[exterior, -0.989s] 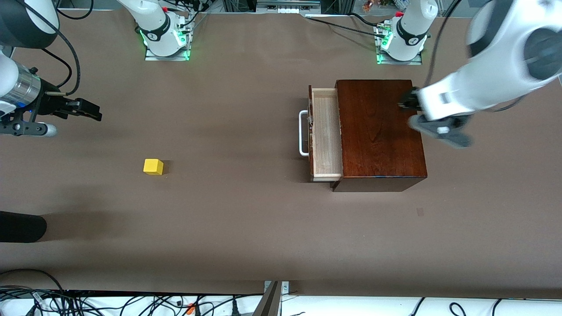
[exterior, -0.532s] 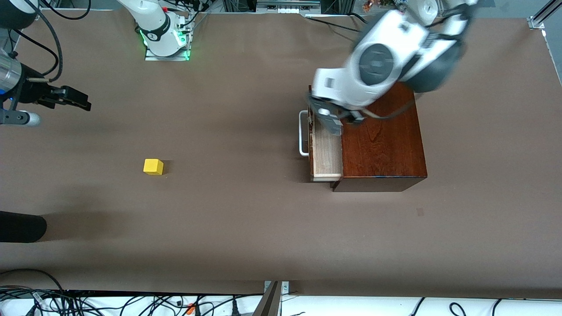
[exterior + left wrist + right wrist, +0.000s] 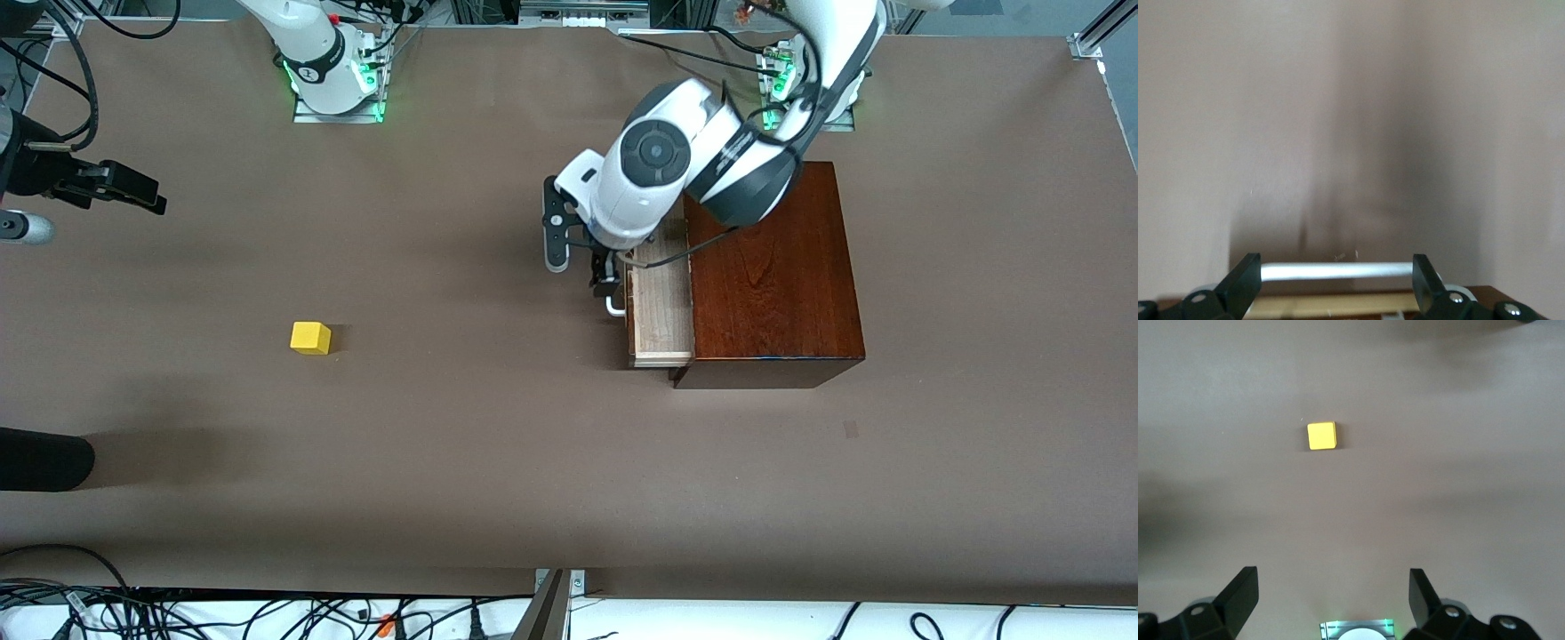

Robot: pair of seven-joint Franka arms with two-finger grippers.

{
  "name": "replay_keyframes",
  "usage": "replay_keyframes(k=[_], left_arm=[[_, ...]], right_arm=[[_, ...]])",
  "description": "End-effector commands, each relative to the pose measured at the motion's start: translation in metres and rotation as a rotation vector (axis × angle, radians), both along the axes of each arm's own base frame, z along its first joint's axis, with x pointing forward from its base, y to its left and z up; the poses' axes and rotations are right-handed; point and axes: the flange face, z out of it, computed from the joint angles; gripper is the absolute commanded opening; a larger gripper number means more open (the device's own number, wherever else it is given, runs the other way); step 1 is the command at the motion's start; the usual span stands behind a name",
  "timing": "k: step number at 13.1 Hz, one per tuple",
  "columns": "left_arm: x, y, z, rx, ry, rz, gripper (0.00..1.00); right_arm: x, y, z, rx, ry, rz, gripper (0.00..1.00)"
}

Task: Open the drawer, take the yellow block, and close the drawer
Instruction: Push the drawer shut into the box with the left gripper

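The drawer point(image 3: 662, 307) stands partly pulled out of the reddish-brown box point(image 3: 769, 276); its pale tray shows empty. My left gripper point(image 3: 606, 283) is open and hangs low over the white handle point(image 3: 615, 309). In the left wrist view the handle bar point(image 3: 1338, 271) lies between the two open fingers point(image 3: 1245, 288), with the tray edge point(image 3: 1331, 305) just past it. The yellow block point(image 3: 310, 338) lies on the bare table toward the right arm's end. My right gripper point(image 3: 142, 196) is open and empty, up in the air near that end; the right wrist view shows the block point(image 3: 1322, 435) on the table below.
A dark rounded object point(image 3: 40, 458) pokes in at the table's edge on the right arm's end, nearer the front camera than the block. Both arm bases point(image 3: 333, 80) stand along the edge farthest from that camera. Cables point(image 3: 267, 613) run below the front edge.
My left arm has swung from the box's outer end across the box and come down over the drawer handle. My right gripper has drifted outward and away from the block. Drawer and block have not moved.
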Motion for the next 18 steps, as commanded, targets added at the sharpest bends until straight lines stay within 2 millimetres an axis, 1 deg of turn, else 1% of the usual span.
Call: replay_keyframes(k=[1, 2, 3, 7, 9, 10, 13, 16, 18], left_arm=[[-0.004, -0.016, -0.030, 0.056, -0.042, -0.112, 1.00], [-0.004, -0.017, -0.043, 0.082, -0.056, -0.131, 1.00], [-0.004, -0.018, -0.051, 0.093, -0.058, -0.138, 1.00], [-0.004, -0.010, -0.062, 0.165, -0.080, -0.185, 1.00], [-0.002, -0.001, -0.065, 0.194, -0.052, -0.181, 1.00], [0.001, 0.005, -0.066, 0.207, -0.040, -0.177, 1.00], [-0.001, 0.013, -0.061, 0.251, -0.004, -0.180, 1.00], [0.001, 0.021, -0.054, 0.295, 0.000, -0.186, 1.00], [0.004, 0.031, -0.047, 0.311, 0.013, -0.165, 1.00]], right_arm=[[0.001, 0.000, 0.007, -0.005, -0.021, -0.005, 1.00], [0.001, 0.000, 0.008, -0.011, -0.024, -0.004, 1.00], [0.001, 0.001, 0.008, -0.013, -0.024, -0.001, 1.00], [0.001, 0.001, 0.008, -0.012, -0.025, 0.000, 1.00], [0.002, 0.002, 0.006, -0.015, -0.024, 0.007, 1.00], [0.003, 0.003, 0.005, -0.015, -0.019, 0.011, 1.00], [0.003, 0.004, 0.003, -0.018, -0.018, 0.024, 1.00], [0.006, 0.004, 0.001, -0.036, -0.022, 0.031, 1.00], [0.006, 0.006, 0.000, -0.045, -0.019, 0.036, 1.00]])
